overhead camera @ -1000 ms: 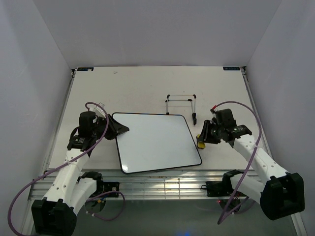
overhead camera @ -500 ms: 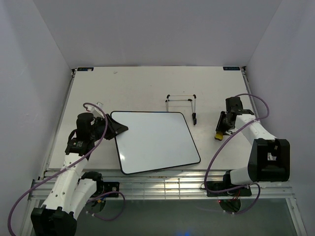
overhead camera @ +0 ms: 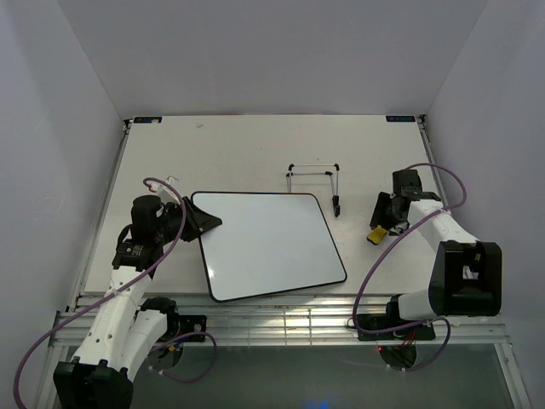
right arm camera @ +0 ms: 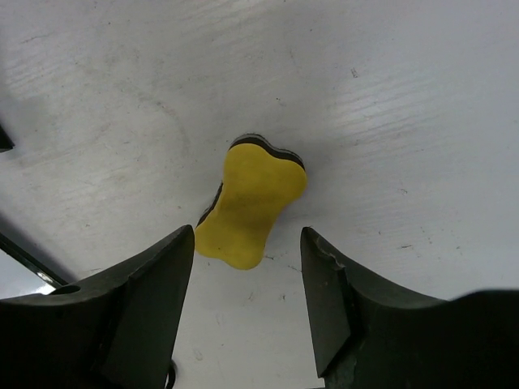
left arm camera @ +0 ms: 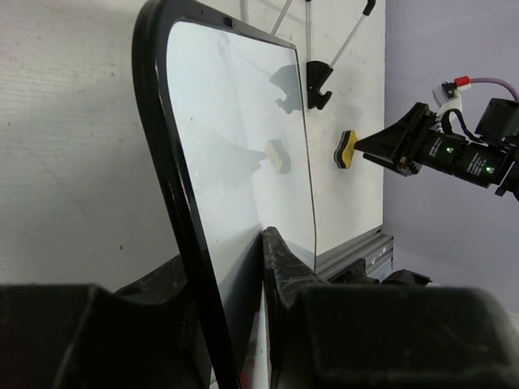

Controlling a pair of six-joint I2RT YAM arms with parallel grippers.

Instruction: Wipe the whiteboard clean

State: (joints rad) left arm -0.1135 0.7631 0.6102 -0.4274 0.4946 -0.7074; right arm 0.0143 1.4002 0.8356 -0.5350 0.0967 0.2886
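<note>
Inspecting the overhead view: the whiteboard (overhead camera: 272,247) is held tilted up off the table (overhead camera: 238,153), just below the middle of the frame, and its surface shows no writing. The left gripper (overhead camera: 203,223) is clamped on the board's left rim; its wrist view shows the black frame pinched between both fingers. The right gripper (right arm camera: 247,237), right of centre in the overhead view, is spread wide and holds nothing. The yellow eraser (right arm camera: 251,209) lies on the table between its fingers, touching neither. The wire stand (overhead camera: 312,175) sits above the board, apart from it.

Judgement: wiping looks complete and the eraser looks parked. To finish well, raise the right arm straight up so neither finger nudges the eraser. Then lower the board to the table before freeing the rim.
</note>
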